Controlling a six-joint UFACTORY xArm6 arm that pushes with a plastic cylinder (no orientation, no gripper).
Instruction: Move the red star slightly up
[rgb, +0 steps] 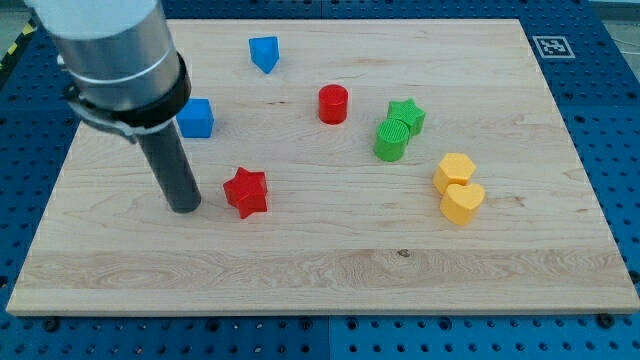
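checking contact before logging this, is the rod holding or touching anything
Nothing is held. My tip rests on the board just to the view's left of the red star, with a small gap between them.

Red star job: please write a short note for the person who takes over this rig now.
Tip: my tip rests on the board, just to the view's left of the red star, with a small gap.
Blocks: the red star lies in the board's left half, below the blue cube and the red cylinder.
Done: no push can be confirmed.
Left: bring the tip under the star, then push it slightly toward the view's top.
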